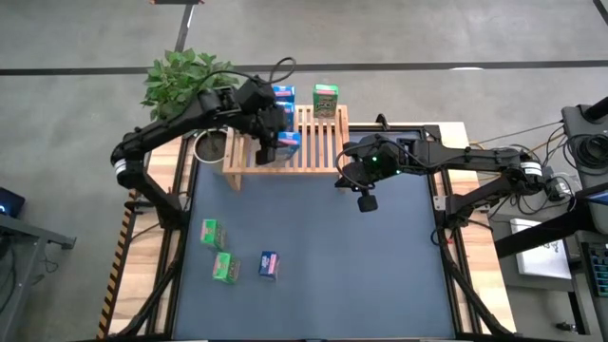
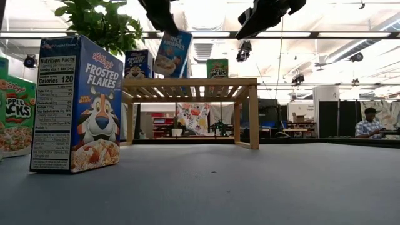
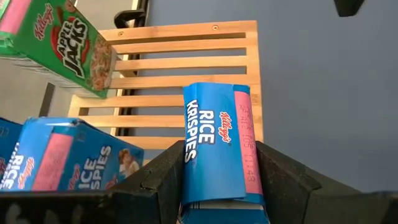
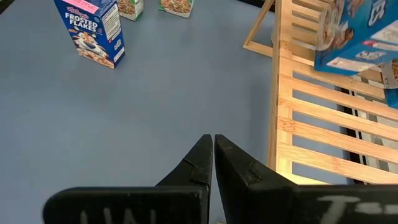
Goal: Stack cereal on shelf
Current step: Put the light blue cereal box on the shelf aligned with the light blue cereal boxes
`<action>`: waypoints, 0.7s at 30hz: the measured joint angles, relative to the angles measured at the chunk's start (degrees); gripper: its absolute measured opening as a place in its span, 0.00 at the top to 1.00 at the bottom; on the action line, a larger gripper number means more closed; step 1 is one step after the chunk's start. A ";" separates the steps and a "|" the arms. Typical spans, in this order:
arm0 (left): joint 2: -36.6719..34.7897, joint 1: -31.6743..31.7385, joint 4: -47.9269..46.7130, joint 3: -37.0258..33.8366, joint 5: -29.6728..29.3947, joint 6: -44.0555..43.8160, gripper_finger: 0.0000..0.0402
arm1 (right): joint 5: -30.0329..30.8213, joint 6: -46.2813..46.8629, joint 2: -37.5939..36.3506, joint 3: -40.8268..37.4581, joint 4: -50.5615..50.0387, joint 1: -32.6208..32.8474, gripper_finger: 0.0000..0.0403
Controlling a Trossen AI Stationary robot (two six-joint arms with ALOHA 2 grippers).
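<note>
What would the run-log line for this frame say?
left end effector: holds Rice Krispies box above shelf | right end effector: shut, empty, over mat | on mat: Frosted Flakes

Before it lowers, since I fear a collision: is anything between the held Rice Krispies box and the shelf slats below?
Nothing visible. The left claw holds the Rice Krispies box over bare slats of the shelf; another Rice Krispies box and the Apple Jacks box stand aside.

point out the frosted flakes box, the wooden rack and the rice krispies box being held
blue cardboard Frosted Flakes box (image 2: 78,106): low view, printed front face
light slatted wooden rack (image 1: 317,142): high view, bare slats
blue Rice Krispies box (image 3: 217,149): left wrist view, side panel
</note>
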 joint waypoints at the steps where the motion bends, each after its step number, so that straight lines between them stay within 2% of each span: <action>1: 0.30 0.07 0.41 0.00 -0.01 0.00 0.60 | 0.00 -0.02 0.02 0.00 0.00 -0.01 0.98; 12: 0.59 0.32 3.54 -0.56 -0.01 -0.47 0.60 | 0.00 -0.09 0.02 0.00 0.00 0.00 0.98; 21: -2.43 0.42 8.08 -6.04 0.23 -0.52 0.60 | 0.00 -0.11 0.02 -0.07 -0.34 0.00 0.98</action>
